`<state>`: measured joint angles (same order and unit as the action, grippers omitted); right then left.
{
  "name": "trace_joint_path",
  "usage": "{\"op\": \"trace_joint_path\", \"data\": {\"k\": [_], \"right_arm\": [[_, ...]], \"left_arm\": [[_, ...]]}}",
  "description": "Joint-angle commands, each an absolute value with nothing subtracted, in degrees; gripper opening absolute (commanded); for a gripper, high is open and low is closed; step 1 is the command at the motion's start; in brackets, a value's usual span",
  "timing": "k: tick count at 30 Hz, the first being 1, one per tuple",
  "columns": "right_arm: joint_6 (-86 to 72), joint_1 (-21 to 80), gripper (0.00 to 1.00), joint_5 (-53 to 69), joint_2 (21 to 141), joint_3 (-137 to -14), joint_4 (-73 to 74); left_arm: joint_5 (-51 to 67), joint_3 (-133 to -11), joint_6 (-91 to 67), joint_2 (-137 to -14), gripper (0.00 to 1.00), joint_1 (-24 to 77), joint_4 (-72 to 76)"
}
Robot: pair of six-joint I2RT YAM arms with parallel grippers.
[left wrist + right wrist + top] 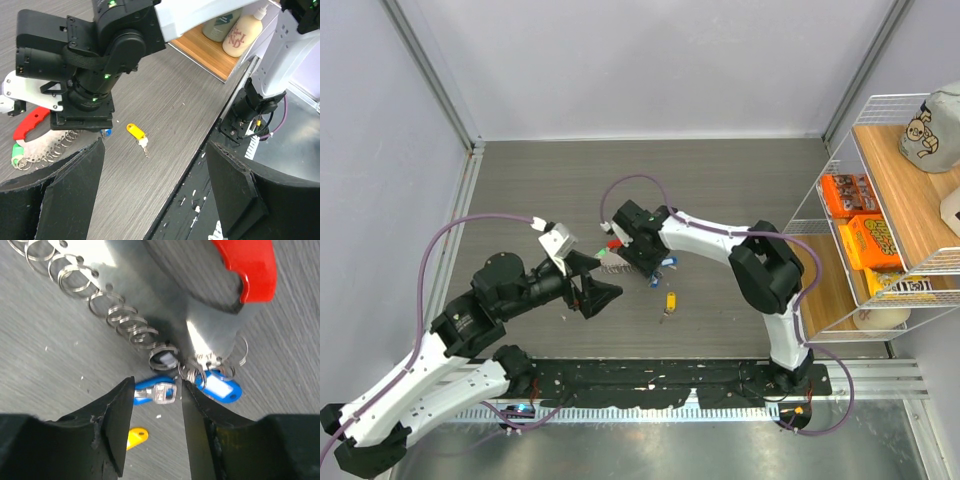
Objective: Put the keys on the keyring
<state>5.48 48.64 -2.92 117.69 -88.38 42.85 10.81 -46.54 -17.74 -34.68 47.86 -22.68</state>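
Keyring loops [125,320] of thin steel wire line a flat plate [150,275] with a glossy red grip [247,270]; blue-tagged keys [150,394] lie on the streaked grey surface [45,370] between the parted fingers of the right end effector [157,386] — the left end effector [156,150] gapes wide.

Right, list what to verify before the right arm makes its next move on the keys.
1. Right gripper parted: ok, its jaws stand apart.
2. Blue-tagged key lined up: ok, it lies on the table in the gap between those jaws.
3. That key threaded on the keyring: cannot tell; it lies just below the row of rings.
4. Yellow-tagged key on the keyring: not ok, it lies loose on the table, apart from the rings.
5. Left gripper free to help: ok, open wide with nothing held.
6. Arms apart: ok, the top view shows a gap between the two grippers.
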Motion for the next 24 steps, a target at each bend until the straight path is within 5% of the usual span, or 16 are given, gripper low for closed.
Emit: {"op": "trace_joint_path", "data": {"k": [1, 14, 24], "right_arm": [[2.7, 48.9, 0.50, -4.7, 108.6, -84.5, 38.9], [1.1, 52.4, 0.51, -6.3, 84.7, -55.1, 9.9], [10.5, 58.4, 0.47, -19.8, 90.6, -49.9, -10.3]], "left_arm": [[12.7, -46.6, -17.4, -35.2, 0.89, 47.6, -19.1], [13.1, -46.8, -17.2, -34.6, 0.89, 47.7, -19.1], [12.9, -46.2, -16.8, -32.9, 0.89, 47.6, -20.2]]}}
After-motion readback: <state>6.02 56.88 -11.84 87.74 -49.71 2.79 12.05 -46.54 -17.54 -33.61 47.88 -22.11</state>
